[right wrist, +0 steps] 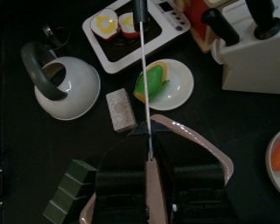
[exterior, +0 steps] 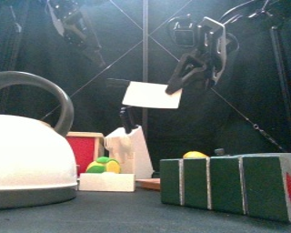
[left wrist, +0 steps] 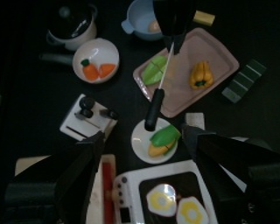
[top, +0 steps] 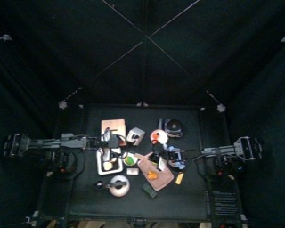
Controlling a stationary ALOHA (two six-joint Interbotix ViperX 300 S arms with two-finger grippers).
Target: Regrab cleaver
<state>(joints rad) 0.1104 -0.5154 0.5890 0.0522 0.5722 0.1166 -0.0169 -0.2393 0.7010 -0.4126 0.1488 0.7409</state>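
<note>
Cleaver [exterior: 152, 95] held in the air above the table [exterior: 124, 217], pinched at one edge by the right claw [exterior: 181, 84], seen edge-on between that claw's jaws in its wrist view. Left claw [left wrist: 140, 166] spread wide, gripping nothing, over a plate [left wrist: 146, 138] of food.

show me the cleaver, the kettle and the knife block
cleaver [exterior: 153, 95], front view, on its flat pale blade
kettle [exterior: 26, 150], front view, on its white body
knife block [exterior: 132, 149], front view, on its white side
</note>
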